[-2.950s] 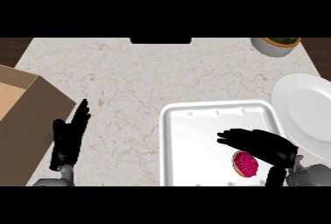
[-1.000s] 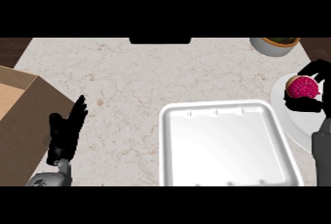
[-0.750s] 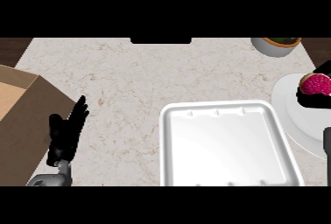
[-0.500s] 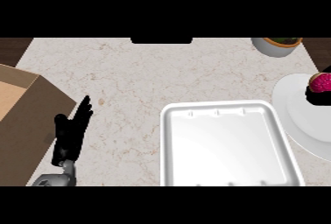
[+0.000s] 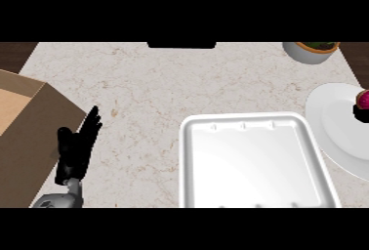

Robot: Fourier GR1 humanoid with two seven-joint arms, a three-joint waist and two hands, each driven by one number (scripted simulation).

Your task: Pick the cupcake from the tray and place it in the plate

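The counter [image 5: 158, 83] is bare across its middle, from 10 round to 1 o'clock. A cardboard box [image 5: 29, 127] blocks the edge at 8 o'clock, with the left hand [image 5: 75, 149] upright just beside it. A tray [image 5: 252, 166] fills 5 o'clock; a plate [image 5: 335, 122] lies just beside it at 3, a cupcake [image 5: 362, 100] at its outer edge. A pot [image 5: 311, 51] stands at 1.

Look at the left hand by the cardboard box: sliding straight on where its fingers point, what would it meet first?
Probably nothing: the left hand points away and slightly rightward over bare counter, with the cardboard box on its left and the tray on its right. Its height is unclear.
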